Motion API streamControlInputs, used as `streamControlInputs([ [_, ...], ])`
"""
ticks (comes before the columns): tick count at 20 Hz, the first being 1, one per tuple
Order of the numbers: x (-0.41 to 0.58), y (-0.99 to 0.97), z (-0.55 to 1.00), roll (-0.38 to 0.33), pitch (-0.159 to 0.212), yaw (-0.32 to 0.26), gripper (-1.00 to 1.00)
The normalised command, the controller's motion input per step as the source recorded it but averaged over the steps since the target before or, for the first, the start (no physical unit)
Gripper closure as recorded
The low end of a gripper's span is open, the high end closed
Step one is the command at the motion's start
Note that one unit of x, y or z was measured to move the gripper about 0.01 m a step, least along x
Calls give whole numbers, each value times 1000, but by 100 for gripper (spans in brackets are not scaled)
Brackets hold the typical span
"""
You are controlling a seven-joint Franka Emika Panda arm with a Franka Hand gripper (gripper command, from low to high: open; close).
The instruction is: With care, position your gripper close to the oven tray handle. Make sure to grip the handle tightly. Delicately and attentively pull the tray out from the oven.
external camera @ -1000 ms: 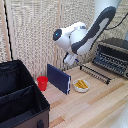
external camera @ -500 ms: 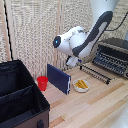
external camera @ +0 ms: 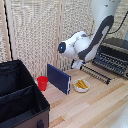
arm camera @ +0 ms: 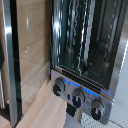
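**Arm bent low in front of the oven**

Bulk of the white arm sweeps down from the exterior view's upper right and folds at a rounded joint, its hand end dipping toward the tabletop. The gripper (external camera: 77,64) is below the arm's joint there, but whether its fingers are apart or together cannot be told. The oven (external camera: 114,55) stands at the exterior view's right on the wooden table (external camera: 95,107). The open glass door juts out from the oven's front, with the door handle (external camera: 93,76) along its outer edge, just beside the hand. The wrist view shows the oven's open front and three knobs (arm camera: 77,95) close up.
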Motion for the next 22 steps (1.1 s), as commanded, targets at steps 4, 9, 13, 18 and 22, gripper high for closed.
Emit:
streamControlInputs([
  [4, -52, -614, -44, -2, -7, 29, -100],
  [9, -10, -715, -10, 0, -15, 36, -100],
  [13, 0, -741, 0, -22, -2, 73, -100],
  [18, 1, -709, -28, -54, -3, 89, -100],
  [22, 19, -648, -73, -81, -5, 108, -100],
])
